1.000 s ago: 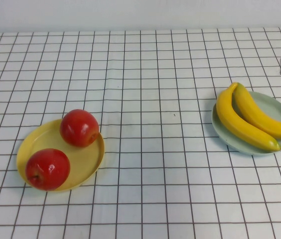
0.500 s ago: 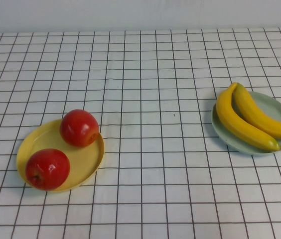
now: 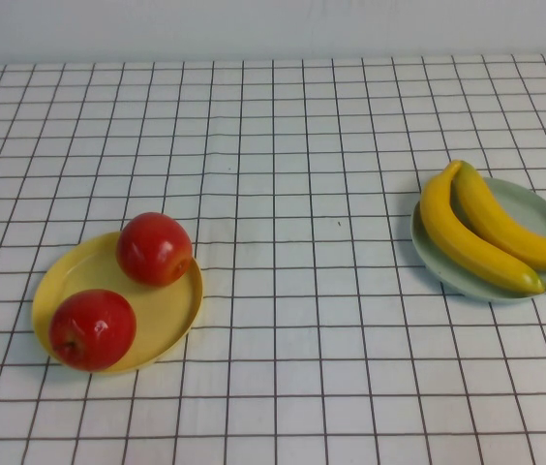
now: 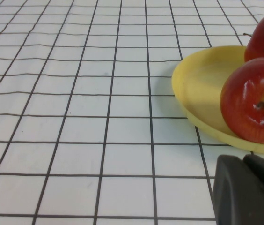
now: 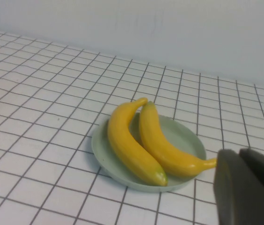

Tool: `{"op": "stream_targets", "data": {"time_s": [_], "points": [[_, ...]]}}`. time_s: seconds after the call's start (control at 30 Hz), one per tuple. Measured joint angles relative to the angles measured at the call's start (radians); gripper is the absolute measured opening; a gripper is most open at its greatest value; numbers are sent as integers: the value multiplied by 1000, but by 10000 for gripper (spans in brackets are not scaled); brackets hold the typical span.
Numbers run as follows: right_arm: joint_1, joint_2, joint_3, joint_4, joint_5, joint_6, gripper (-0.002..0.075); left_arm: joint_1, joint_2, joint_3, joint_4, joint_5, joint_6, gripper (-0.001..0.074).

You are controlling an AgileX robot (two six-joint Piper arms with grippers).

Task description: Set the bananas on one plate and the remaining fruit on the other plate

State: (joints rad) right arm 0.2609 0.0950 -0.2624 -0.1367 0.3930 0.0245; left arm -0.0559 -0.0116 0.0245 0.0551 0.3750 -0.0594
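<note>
Two yellow bananas (image 3: 471, 244) (image 3: 505, 225) lie side by side on the pale grey-green plate (image 3: 541, 210) at the right. Two red apples (image 3: 154, 248) (image 3: 92, 328) sit on the yellow plate (image 3: 164, 310) at the front left. Neither gripper shows in the high view. In the left wrist view my left gripper (image 4: 246, 159) is shut and empty, just short of the yellow plate (image 4: 202, 79) and the nearer apple (image 4: 256, 105). In the right wrist view my right gripper (image 5: 238, 154) is shut and empty, beside the grey-green plate (image 5: 183, 136) holding the bananas (image 5: 127, 145).
A white cloth with a black grid (image 3: 292, 194) covers the whole table. A pale wall (image 5: 169, 28) runs along the far edge. Nothing else stands between the two plates.
My right gripper, seen a second ago at the high view's far right edge, has withdrawn out of that view. The fruit and plates have not moved.
</note>
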Motion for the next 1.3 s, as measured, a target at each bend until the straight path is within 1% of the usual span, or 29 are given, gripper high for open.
{"op": "stream_targets", "data": {"time_s": [0.23,0.37,0.43,0.63,0.77,0.83,0.97,1.07,1.3], "points": [[-79,-75,101,-15,-17,73,-15,0,0,0,0,0,0,-4],[-152,-102,188,-12,-128,96,-15,0,0,0,0,0,0,-4],[-172,-102,215,-1,-166,98,-15,0,0,0,0,0,0,-4],[-183,-102,241,26,-160,102,-15,0,0,0,0,0,0,-4],[-189,-102,267,85,-158,102,-15,0,0,0,0,0,0,-4],[-207,-102,284,114,-158,96,-15,0,0,0,0,0,0,-4],[-266,-102,288,167,-173,28,-15,0,0,0,0,0,0,-4],[-279,-102,288,170,-173,9,-15,0,0,0,0,0,0,-4],[-279,-102,288,161,-51,-1,-15,0,0,0,0,0,0,-4]]}}
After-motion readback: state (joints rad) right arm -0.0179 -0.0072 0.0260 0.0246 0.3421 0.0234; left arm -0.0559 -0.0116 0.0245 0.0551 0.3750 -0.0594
